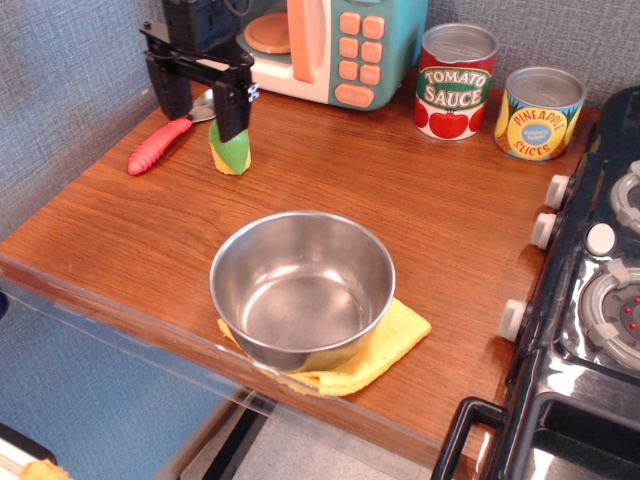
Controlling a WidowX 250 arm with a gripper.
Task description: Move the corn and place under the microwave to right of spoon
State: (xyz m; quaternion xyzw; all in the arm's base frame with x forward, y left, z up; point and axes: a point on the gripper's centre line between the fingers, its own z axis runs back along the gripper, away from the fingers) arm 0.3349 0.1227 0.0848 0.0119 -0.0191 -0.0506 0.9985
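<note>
The corn, green husk with yellow at its base, stands on the wooden counter in front of the microwave, just right of the spoon, whose red handle points front-left. My black gripper is open and empty, raised above the counter. Its right finger hides the top of the corn and its left finger stands left of the spoon's bowl. The spoon's silver bowl shows mostly between the gripper's fingers.
A steel bowl sits on a yellow cloth near the front edge. A tomato sauce tin and a pineapple tin stand at the back right. A toy stove borders the right side. A grey wall runs along the left.
</note>
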